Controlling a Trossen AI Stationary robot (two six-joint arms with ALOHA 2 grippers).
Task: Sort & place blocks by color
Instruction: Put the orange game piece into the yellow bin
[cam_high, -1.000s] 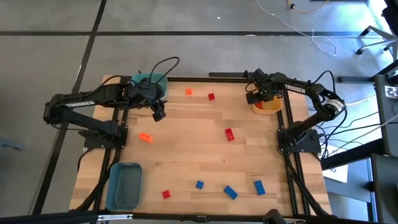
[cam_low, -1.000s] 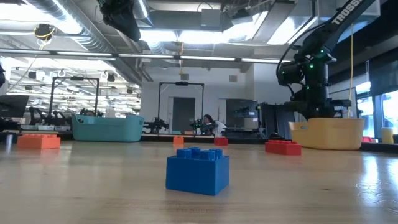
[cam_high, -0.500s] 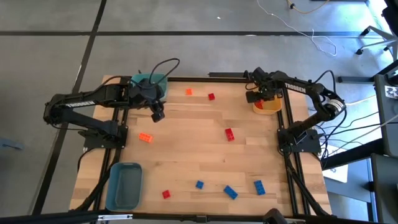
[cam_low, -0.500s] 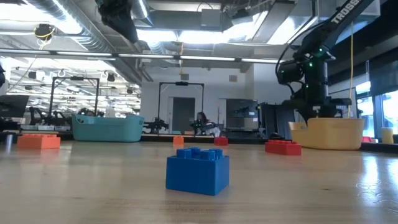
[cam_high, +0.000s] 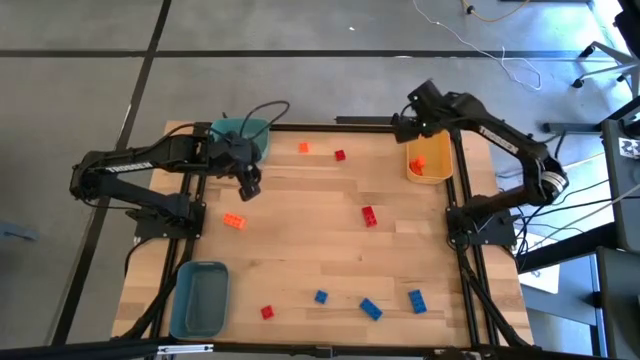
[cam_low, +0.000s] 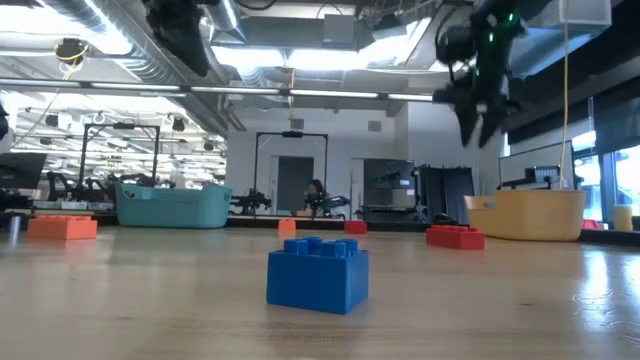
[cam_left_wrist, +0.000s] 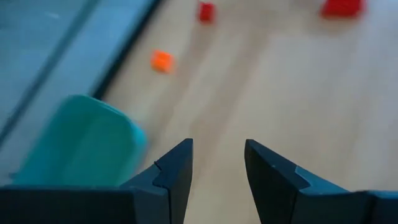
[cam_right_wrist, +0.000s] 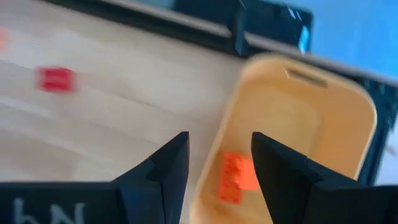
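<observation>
The right gripper (cam_right_wrist: 214, 165) is hanging in the air at the far right corner of the table (cam_high: 300, 250), just beside the yellow-orange bin (cam_high: 430, 160), with its two dark fingers standing apart and nothing between them. An orange block (cam_right_wrist: 235, 177) is lying inside that bin, on its floor, and is showing past the fingertips in the right wrist view. A small red block (cam_right_wrist: 56, 79) is sitting on the wood beyond the bin's rim.

The left gripper (cam_left_wrist: 217, 165) is hovering above the far left part of the table, just beside the teal bin (cam_high: 243, 133); its fingers are likewise parted and are gripping nothing. Ahead of it on the bare wood, an orange block (cam_left_wrist: 161, 60) and another red one (cam_left_wrist: 206, 10) are lying near the far edge.

Further out, an orange block (cam_high: 234, 221) is resting on the left side of the table, and a red block (cam_high: 369, 215) is sitting right of centre. Along the near edge, one red block (cam_high: 267, 312) and three blue blocks (cam_high: 370, 308) are lying scattered, well apart from either gripper. A grey-blue bin (cam_high: 200, 297) is standing at the near left corner. In the low view a blue block (cam_low: 317, 274) is sitting closest to the camera.
</observation>
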